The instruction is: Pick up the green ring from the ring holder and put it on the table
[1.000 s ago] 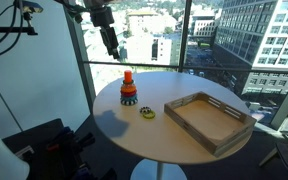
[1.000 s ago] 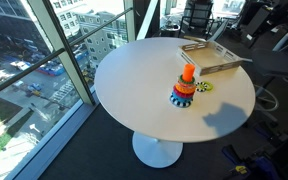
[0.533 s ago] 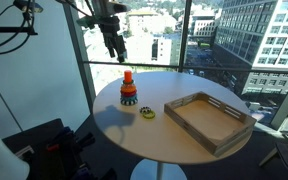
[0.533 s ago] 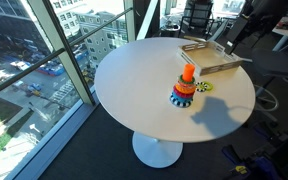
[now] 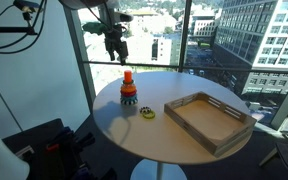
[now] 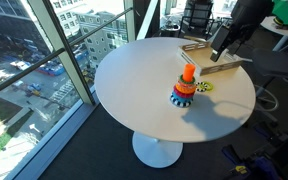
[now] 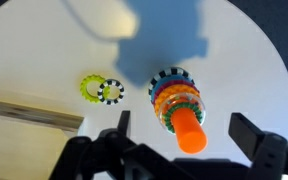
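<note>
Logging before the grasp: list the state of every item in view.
Ring holder, upright, rings stacked on it.
Tool, open, up over the ring holder.
Green ring, on the ring holder.
Yellow ring, flat on the table.
Tray, empty.

A rectangular wooden tray (image 5: pixel 209 120) with low walls and slotted handle cut-outs lies at an angle; it shows in both exterior views (image 6: pixel 216 57), and its pale edge crosses the lower left of the wrist view (image 7: pixel 24 125). A pale yellowish ring (image 7: pixel 91 88) lies flat, touching a black-and-white patterned ring (image 7: pixel 110 92) beside it; the pair sits near the tray but apart from it. Floor-to-ceiling windows (image 5: pixel 154 40) with dark frames look out on high-rise buildings (image 5: pixel 274 40) and a street far below (image 6: pixel 24 70). A black office chair (image 6: pixel 197 15) stands in the background.
</note>
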You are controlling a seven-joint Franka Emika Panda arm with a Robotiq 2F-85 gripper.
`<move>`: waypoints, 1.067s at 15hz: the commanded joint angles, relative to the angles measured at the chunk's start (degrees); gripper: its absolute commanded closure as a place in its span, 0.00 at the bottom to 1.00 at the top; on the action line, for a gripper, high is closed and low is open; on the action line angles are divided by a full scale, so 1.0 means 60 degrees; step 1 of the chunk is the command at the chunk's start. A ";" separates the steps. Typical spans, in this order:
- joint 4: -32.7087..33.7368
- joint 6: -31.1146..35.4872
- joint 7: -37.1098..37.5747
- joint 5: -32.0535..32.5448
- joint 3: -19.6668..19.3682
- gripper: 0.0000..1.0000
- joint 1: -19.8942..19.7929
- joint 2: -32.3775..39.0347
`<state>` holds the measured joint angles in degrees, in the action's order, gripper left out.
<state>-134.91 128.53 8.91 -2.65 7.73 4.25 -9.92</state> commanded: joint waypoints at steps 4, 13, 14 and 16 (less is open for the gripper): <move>0.0006 -0.0020 0.0010 0.0017 -0.0073 0.00 0.0071 -0.0013; 0.0375 0.0507 0.0290 0.0088 -0.0025 0.00 0.0160 0.1063; 0.0385 0.0690 0.0396 0.0135 -0.0025 0.00 0.0156 0.1180; 0.0413 0.1119 0.0516 0.0174 -0.0016 0.00 0.0182 0.1456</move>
<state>-134.35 133.00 9.77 -2.68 7.75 4.88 -3.97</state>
